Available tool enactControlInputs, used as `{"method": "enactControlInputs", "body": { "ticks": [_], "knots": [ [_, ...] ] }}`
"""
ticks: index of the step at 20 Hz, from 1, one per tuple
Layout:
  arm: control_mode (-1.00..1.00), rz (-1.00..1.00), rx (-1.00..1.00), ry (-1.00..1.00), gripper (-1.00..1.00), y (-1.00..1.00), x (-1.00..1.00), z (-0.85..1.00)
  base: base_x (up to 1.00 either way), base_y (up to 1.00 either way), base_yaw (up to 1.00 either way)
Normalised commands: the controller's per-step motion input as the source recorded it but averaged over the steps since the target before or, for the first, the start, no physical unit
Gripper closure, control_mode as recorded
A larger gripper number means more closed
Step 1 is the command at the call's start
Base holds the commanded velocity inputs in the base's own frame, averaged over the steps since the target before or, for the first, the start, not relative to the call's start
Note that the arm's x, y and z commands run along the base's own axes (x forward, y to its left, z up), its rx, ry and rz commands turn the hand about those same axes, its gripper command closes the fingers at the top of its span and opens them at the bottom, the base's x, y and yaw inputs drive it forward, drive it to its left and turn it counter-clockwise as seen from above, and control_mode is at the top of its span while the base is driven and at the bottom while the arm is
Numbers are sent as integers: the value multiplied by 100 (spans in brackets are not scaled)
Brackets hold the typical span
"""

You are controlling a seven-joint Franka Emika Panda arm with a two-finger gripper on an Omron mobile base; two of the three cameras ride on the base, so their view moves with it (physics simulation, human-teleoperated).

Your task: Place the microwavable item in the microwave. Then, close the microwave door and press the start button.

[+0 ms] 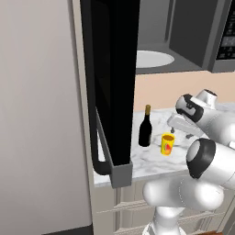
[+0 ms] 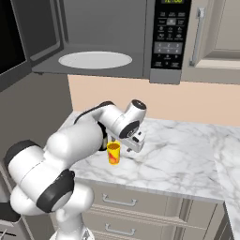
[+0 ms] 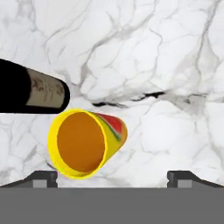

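The yellow cup (image 3: pixel 83 142), the microwavable item, stands upright on the marble counter (image 3: pixel 166 57), red-orange mark on its side. My gripper (image 3: pixel 113 177) hangs just above it, open, the cup sitting nearer the left fingertip (image 3: pixel 43 177) and touched by neither. From the base, the cup (image 1: pixel 167 143) (image 2: pixel 113 153) is right under the hand. Above the counter the microwave (image 2: pixel 108 42) stands open, white turntable (image 2: pixel 95 60) bare, button panel (image 2: pixel 171 33) on its right. The microwave door (image 1: pixel 112 82) swings out far to the left, bar handle (image 1: pixel 98 137) facing outward.
A dark wine bottle (image 1: pixel 145 128) with a gold cap stands just left of the cup, close to it in the hand view (image 3: pixel 33 89). A tall grey panel (image 1: pixel 41 114) rises at the left. Drawers (image 2: pixel 117 201) lie under the counter edge, and the marble stretches bare to the right (image 2: pixel 187 154).
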Motion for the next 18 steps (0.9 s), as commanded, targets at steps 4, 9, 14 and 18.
{"method": "enactControlInputs", "body": {
  "ticks": [4, 9, 14, 18],
  "knots": [
    [-100, -9, 0, 6, -100, 0, 21, -39, 0, 0, 0],
    [-100, -7, 0, 2, -100, 0, 12, -28, 0, 0, 0],
    [-100, -2, 0, 0, -100, 0, -1, -2, 0, 0, 0],
    [-100, -2, 0, 0, -100, 5, 0, -8, 0, 0, 0]
  ]
}}
